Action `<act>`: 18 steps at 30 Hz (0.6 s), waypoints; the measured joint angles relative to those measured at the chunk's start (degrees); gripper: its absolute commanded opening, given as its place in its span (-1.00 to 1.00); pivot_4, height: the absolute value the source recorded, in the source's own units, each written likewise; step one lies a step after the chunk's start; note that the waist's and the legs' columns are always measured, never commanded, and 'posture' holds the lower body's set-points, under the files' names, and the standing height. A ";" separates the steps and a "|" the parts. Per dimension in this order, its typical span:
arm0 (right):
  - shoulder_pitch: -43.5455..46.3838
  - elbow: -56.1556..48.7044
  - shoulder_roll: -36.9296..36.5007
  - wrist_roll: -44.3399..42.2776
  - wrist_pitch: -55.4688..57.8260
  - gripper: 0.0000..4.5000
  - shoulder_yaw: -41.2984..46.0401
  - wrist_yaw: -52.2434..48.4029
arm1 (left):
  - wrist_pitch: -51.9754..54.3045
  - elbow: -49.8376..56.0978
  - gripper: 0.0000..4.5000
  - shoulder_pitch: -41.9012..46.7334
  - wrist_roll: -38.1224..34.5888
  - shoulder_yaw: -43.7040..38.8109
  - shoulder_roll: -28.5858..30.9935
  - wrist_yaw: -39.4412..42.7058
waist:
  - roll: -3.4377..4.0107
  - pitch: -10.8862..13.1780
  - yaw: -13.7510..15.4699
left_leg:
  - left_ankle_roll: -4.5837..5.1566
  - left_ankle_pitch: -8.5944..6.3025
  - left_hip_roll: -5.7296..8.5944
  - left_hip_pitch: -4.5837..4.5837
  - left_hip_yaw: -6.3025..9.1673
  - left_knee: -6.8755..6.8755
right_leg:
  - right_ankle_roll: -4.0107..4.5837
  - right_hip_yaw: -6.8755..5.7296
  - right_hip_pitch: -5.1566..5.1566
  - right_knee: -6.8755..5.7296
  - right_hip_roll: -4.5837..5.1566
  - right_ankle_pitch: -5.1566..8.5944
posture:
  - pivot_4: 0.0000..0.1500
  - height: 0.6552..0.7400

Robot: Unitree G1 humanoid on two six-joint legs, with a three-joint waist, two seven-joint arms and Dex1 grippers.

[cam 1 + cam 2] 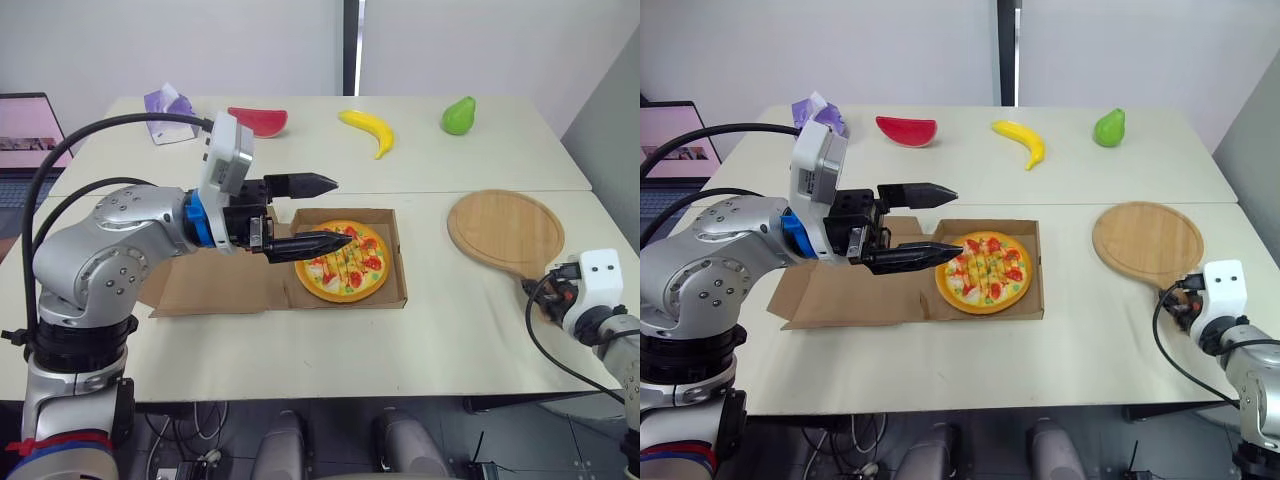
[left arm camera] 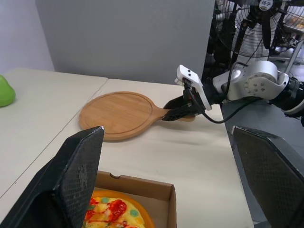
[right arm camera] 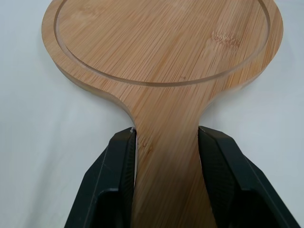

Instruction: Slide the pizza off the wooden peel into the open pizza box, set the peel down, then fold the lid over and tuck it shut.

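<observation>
— Two grippers on this job; how does each one stand?

— Left gripper (image 1: 342, 211) hangs well above the pizza box (image 1: 396, 292), its black fingers spread wide with nothing between them. One fingertip sits toward the table's near edge, the other toward its far edge.

— And the right?

— Right gripper (image 3: 166, 130) is down at the wooden peel (image 1: 505, 232), low over the table (image 1: 450, 340). Its fingers (image 3: 114, 166) lie one on each side of the handle, flush against both edges (the right wrist view shows no gap on either side), so it has the handle clasped.

— Where is the pizza?

— Pizza (image 1: 343, 262) lies flat inside the box, filling most of the tray, toppings up. The peel's round board is bare and lies flat on the table, to the right of the box and apart from it.

— The lid?

— Lid (image 1: 215, 285) is folded out flat on the table, on the box's left side, partly under the left arm.

— Anything else on the table?

— Along the far edge: a purple wrapper (image 1: 168, 102), a red watermelon slice (image 1: 258, 121), a banana (image 1: 370, 130) and a green pear (image 1: 458, 115), all well apart from the box.
</observation>
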State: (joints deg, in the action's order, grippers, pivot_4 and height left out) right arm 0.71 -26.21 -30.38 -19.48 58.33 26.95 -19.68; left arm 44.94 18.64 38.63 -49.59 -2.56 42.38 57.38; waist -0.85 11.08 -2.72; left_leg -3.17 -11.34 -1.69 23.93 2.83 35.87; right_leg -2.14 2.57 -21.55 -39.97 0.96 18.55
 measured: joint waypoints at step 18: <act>26.70 13.16 -9.68 0.04 -17.53 0.99 -11.87 -11.78 | 2.61 6.78 1.00 -15.80 -2.18 -12.06 -1.90 -13.53 | 0.00 0.00 -0.71 | 0.01 -0.01 -0.06 -0.06 0.00 -0.04 | 0.01 0.00 0.05 0.06 0.02 0.02 | 1.00 1.00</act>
State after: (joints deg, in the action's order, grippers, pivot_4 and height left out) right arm 27.41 -13.05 -40.06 -19.43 40.80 15.08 -31.45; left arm 47.54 25.41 22.84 -51.77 -14.62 40.48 43.85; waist -0.86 11.08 -3.44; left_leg -3.15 -11.35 -1.75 23.88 2.83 35.83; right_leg -2.14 2.58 -21.50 -39.91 0.98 18.57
